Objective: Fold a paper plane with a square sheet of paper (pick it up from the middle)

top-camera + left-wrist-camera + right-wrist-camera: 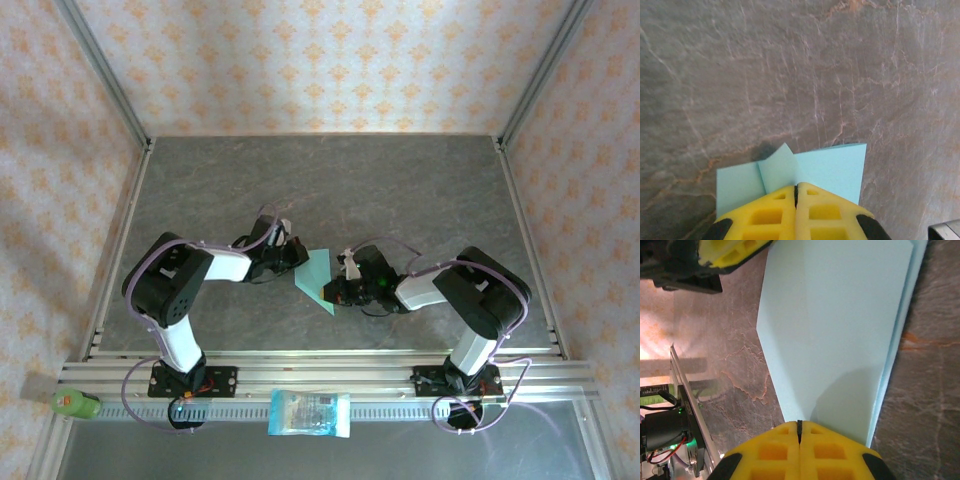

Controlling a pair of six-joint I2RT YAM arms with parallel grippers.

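Paper folding seen from above: two robot arms reach inward over a grey marbled table (400,190). The square sheet of paper (318,278), light teal and already creased into an angular shape, lies between the two sets of fingertips. The left gripper (297,256) meets its far left edge and the right gripper (333,293) its near right edge. Between the arm bases, a blue-and-white packet (310,412) rests on the mounting rail.

From the left wrist, the left gripper (796,187) has its yellow fingers pressed together with no gap. The paper (832,167) spreads just beyond the tips and to both sides, and one small flap stands up slightly left of them. Whether the sheet is nipped between the fingers cannot be told.

From the right wrist, the right gripper (799,424) is likewise closed tight. The paper (835,325) begins at its fingertips and widens away from them, its layered edges visible on the right. Past the sheet's far left corner, the left gripper's yellow fingers (737,247) appear.
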